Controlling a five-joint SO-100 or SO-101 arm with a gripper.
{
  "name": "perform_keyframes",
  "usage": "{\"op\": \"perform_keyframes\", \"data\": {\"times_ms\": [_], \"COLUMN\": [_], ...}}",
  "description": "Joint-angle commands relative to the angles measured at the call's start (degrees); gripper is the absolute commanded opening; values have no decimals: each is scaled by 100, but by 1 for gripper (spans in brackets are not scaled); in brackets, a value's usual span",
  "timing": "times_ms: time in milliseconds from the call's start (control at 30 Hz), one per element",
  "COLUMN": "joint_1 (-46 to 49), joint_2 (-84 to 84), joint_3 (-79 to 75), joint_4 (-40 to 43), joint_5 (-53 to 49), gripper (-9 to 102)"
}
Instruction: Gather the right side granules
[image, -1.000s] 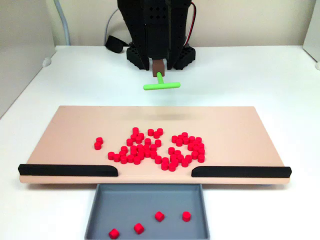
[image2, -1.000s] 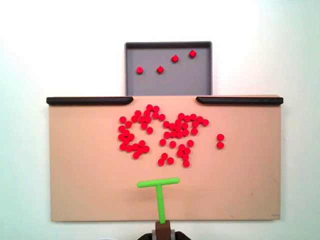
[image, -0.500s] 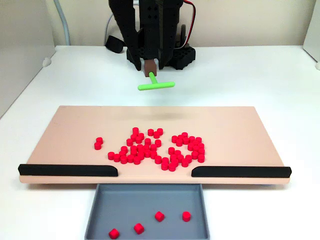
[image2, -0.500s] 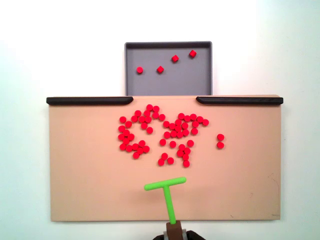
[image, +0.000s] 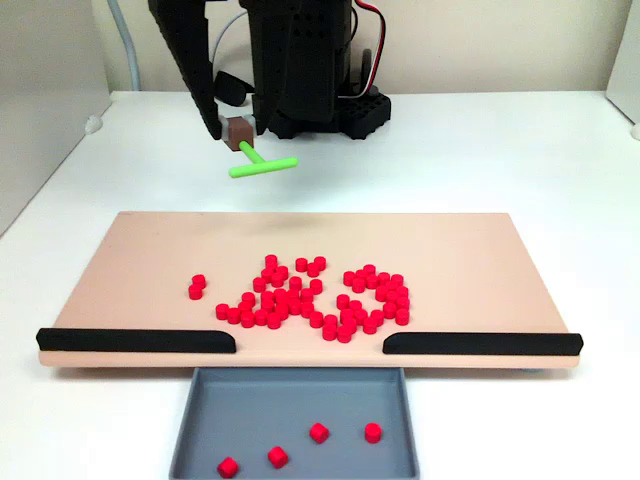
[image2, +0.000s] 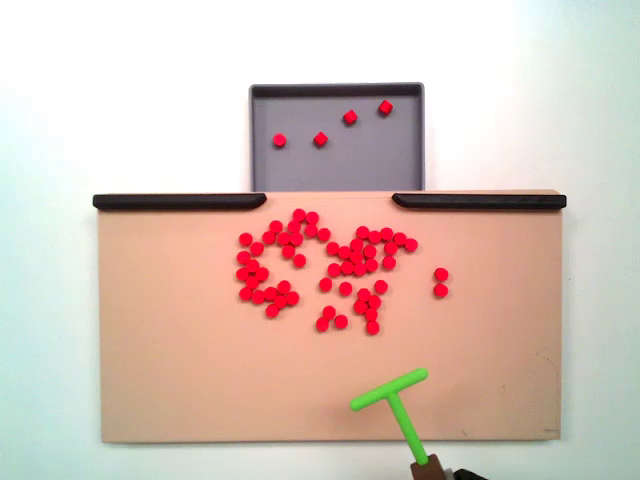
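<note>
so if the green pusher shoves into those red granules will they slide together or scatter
The granules are small, loose, short cylinders, so they probably slide easily and feel light. Some may tip and roll, since four already lie in the gray tray. The narrow green pusher may let some escape around its ends.

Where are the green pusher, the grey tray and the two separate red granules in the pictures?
green pusher (image2: 389, 388): a fixed view, on its crossbar.
grey tray (image: 290, 396): a fixed view, on its bare floor.
two separate granules (image2: 441, 274): a fixed view, on the upper one.
</note>
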Motion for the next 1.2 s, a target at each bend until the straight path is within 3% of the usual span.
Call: {"op": "perform_keyframes", "data": {"times_ms": [0,433,800,1167], "joint_1": [246,1011,1274,1301], "joint_2": [-70,-677,-1793,-2848], "joint_3": [-79,-694,-1775,-2795], "joint_4": [44,26,-26,-35], "joint_5": [-747,-3814,-5555,-6574], "gripper": [1,2,1,0]}}
